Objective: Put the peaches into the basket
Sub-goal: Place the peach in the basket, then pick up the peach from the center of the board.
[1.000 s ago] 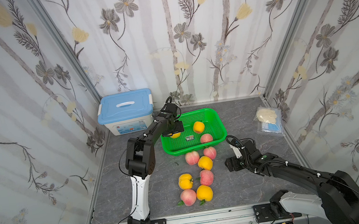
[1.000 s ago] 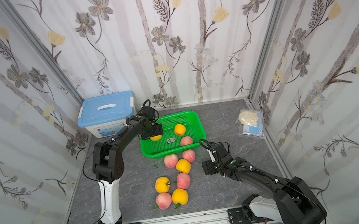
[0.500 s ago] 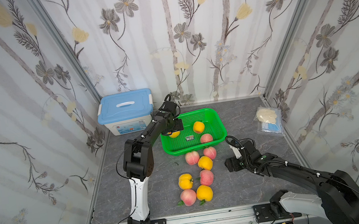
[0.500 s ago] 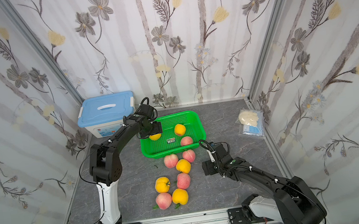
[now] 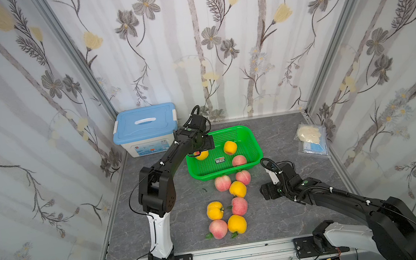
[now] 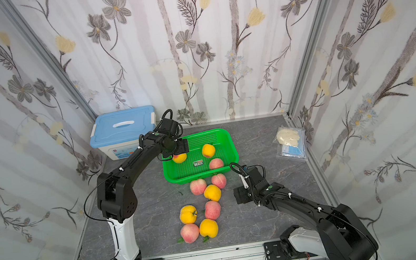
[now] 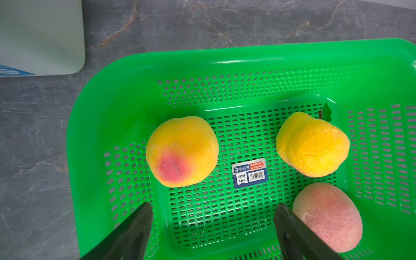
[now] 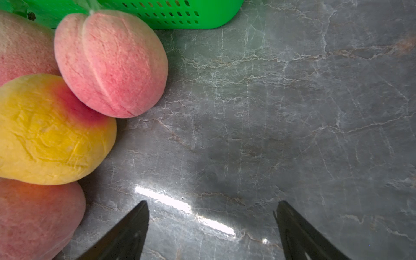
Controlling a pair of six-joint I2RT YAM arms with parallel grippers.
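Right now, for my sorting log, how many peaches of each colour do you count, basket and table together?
Pink-red peaches: 5
Yellow-orange peaches: 5
Total: 10

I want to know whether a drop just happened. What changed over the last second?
The left arm shifted slightly: its elbow swung outward to its left. The left gripper stayed open over the basket; nothing was grabbed or released. The three peaches in the basket, the seven on the table and the open, empty right gripper stayed put.
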